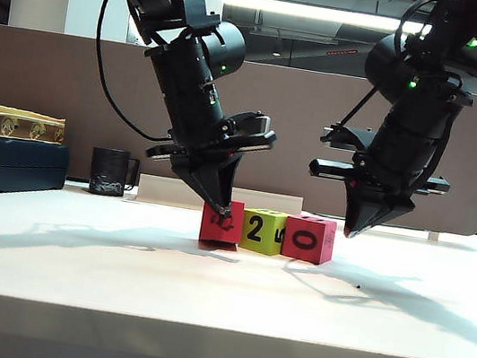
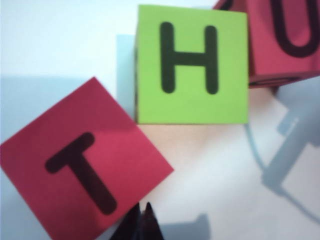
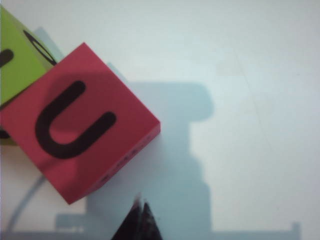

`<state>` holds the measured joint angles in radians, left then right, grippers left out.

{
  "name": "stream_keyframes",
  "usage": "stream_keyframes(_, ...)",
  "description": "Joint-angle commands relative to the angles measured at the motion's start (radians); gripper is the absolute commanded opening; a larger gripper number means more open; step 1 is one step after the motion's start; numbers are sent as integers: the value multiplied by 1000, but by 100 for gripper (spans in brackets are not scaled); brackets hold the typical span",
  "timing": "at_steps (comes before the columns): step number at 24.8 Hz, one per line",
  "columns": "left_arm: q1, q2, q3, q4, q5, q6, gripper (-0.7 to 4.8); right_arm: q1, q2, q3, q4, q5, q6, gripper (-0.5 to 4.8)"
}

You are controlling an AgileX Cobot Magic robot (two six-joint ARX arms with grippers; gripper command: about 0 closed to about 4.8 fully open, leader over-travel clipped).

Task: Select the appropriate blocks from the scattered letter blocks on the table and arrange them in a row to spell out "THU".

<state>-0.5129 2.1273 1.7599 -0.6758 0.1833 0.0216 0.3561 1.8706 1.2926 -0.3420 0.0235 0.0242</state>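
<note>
T block (image 2: 82,167), H block (image 2: 192,65), U block (image 3: 75,122) nearly in row on table (image 1: 220,294), T skewed, needs squaring; left tool (image 1: 221,205) shut at T, right tool (image 1: 356,229) shut beside U, both empty.

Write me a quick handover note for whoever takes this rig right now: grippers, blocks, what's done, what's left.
Left gripper: shut, empty, tip at the red T block.
Right gripper: shut, empty, just right of the red U block, apart from it.
Blocks: T, green H block, U sit in a row on the table.
Done: order reads THU on top.
Left: the T block is rotated out of line with the H block; probably nudge it square, then pull both arms away.
</note>
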Motion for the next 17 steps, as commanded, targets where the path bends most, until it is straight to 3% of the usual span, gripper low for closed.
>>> stream_keyframes(1, -2, 0, 5, -24, -10, -3, -6, 0, -7, 3, -2, 0, -3, -6)
stream_keyframes(17, -1, 50, 5, 12, -105, 24, -6, 0, -7, 3, -5, -3, -3, -6)
